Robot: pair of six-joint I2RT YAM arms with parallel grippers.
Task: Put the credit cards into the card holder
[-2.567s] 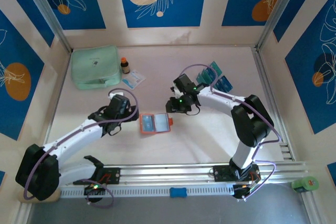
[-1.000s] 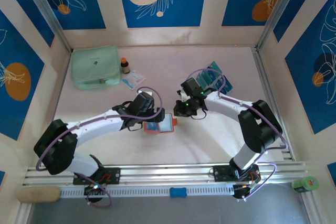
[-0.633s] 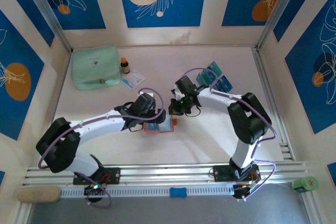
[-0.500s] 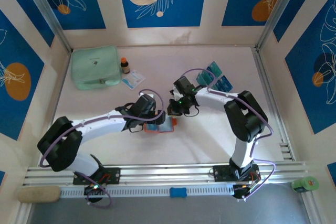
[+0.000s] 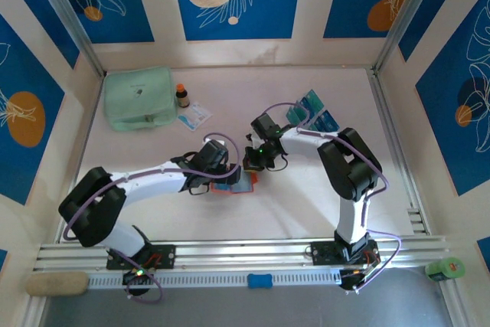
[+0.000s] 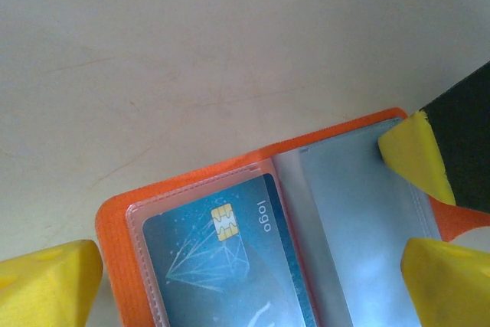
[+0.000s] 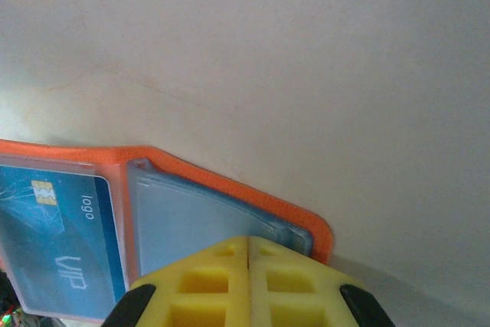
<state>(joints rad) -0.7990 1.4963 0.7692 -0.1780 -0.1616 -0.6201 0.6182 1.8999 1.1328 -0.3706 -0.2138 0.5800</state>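
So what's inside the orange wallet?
A blue card with a gold chip sits in one clear pocket of the card holder. The other pocket looks pale; the shut right claw covers its lower part, so I can't tell if it's empty.

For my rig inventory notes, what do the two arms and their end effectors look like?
The left arm and right arm have white links, bulky black joints and looping purple cables. The left end effector and right end effector have bright yellow fingers; the right's show square moulded recesses.
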